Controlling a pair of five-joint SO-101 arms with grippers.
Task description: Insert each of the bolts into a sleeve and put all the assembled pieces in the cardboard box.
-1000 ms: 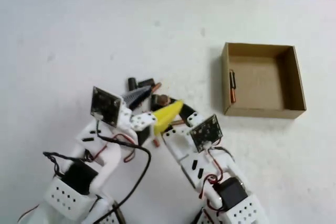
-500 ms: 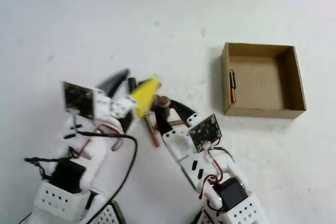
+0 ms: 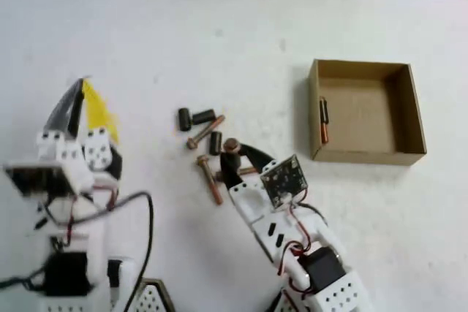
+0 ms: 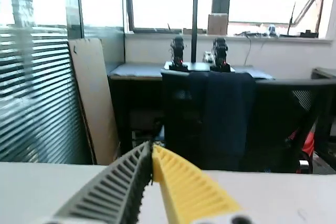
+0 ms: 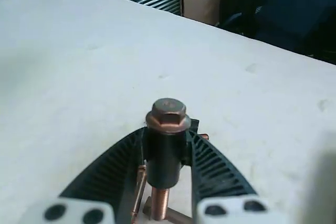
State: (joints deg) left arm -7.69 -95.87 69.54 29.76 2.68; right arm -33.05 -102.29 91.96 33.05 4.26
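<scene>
1. Nearby: right gripper [image 3: 232, 154], low over the near middle of the table [image 3: 219, 34]. Its black fingers [image 5: 212, 174] are parted only enough to clamp 1 assembled piece [image 5: 166, 153], held upright: black sleeve, copper bolt head [image 5: 168, 115] on top, threaded end showing below.
2. Near bolt [image 3: 210, 180]: loose, lying flat just beside the right gripper, on the side toward the left arm.
3. Copper shank [image 3: 248, 172]: partly hidden under the right gripper; cannot tell more.
4. Near sleeve [image 3: 215, 142]: black, loose, just beyond the near bolt's head.
5. Far bolt [image 3: 205, 131]: loose, lying on a slant between the near sleeve and the 2 sleeves beyond.
6. Inner sleeve [image 3: 204, 116] and outer sleeve [image 3: 184, 118]: black, loose, just beside each other.
7. Cardboard box [image 3: 365, 156]: open-topped, on the right side, well apart from the loose parts. Holds 1 boxed piece [image 3: 323, 120], lying along the wall nearest those parts.
8. Left gripper [image 3: 82, 83]: at the left side, well apart from every part, pointing away from the arm's base. Grey finger [image 4: 113, 187] and yellow finger [image 4: 184, 190] meet at the tips, with nothing between them.
9. Beyond the table: dark chair [image 4: 226, 114] and window [image 4: 173, 3].
</scene>
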